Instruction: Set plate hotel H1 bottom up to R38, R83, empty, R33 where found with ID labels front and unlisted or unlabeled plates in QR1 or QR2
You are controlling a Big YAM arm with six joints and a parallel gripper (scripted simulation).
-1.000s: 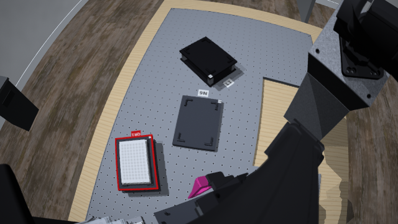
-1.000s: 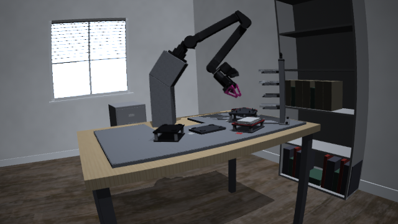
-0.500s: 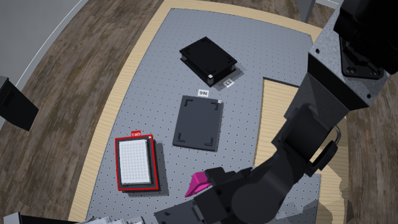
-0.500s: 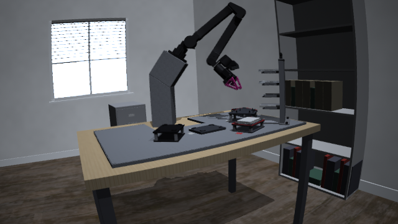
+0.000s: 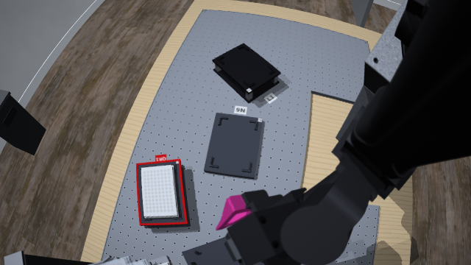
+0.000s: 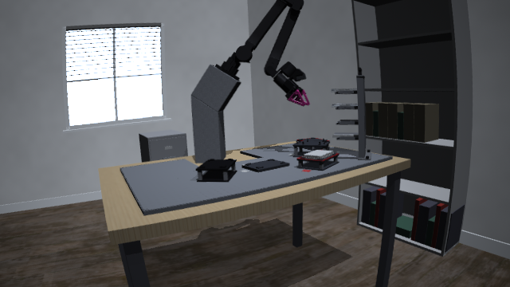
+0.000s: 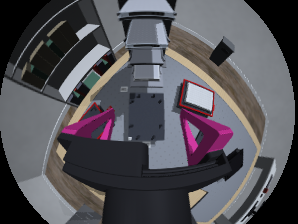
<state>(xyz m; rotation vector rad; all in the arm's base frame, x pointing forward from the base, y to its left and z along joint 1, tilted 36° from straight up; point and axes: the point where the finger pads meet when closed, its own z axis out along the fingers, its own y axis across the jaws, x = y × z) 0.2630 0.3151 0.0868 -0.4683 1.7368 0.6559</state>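
My gripper has magenta fingers, is open and empty, and hangs high above the back right of the mat. One finger shows in the overhead view. In the wrist view the fingers stand wide over a dark empty nest. A white 96-well plate lies flat in the red-framed quarantine nest, also seen in the side view and the wrist view. The plate hotel stands at the mat's right end with thin shelves on a post. I cannot read any labels there.
The flat nest N6 is empty at mid mat. A raised black nest stands empty farther off. Another dark nest sits behind the red one. A bookshelf stands close behind the hotel. The arm's grey base is at the back.
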